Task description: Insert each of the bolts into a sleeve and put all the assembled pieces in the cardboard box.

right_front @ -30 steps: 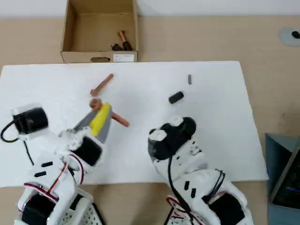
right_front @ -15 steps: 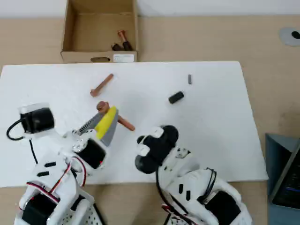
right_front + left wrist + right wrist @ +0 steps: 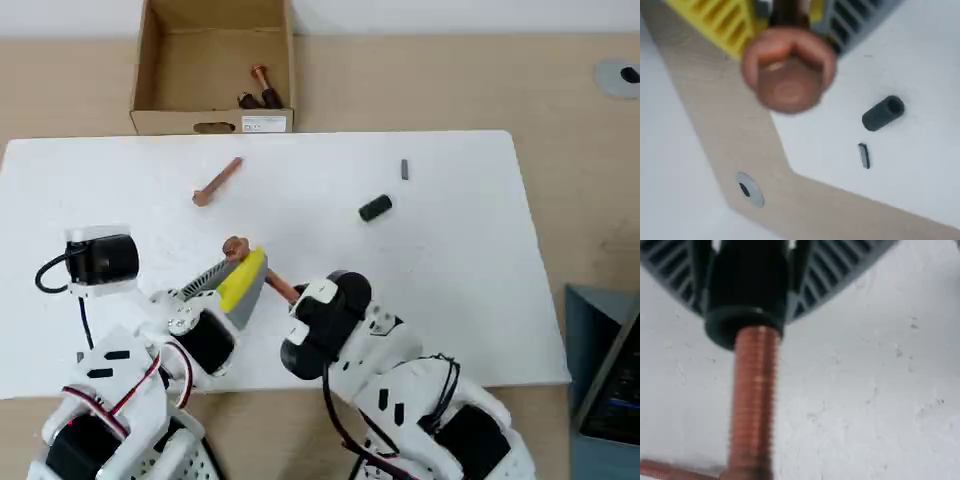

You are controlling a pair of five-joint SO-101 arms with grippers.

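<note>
1. Copper bolt (image 3: 281,286), pinched in the left claw (image 3: 240,260), enters the black sleeve (image 3: 744,320) clamped by the right claw (image 3: 747,270), mid white surface (image 3: 460,300).
2. Two assembled pieces (image 3: 262,88) already lie in the cardboard box (image 3: 142,70), 12 o'clock.
3. Apparently left: loose bolt (image 3: 218,182) at 11 o'clock, spare sleeve (image 3: 375,208) at 2 o'clock.

On mat (image 3: 450,280), loose bolt (image 3: 217,182) left of sleeve (image 3: 375,208), cardboard box (image 3: 170,122) behind, perhaps two pieces (image 3: 262,88) inside.
</note>
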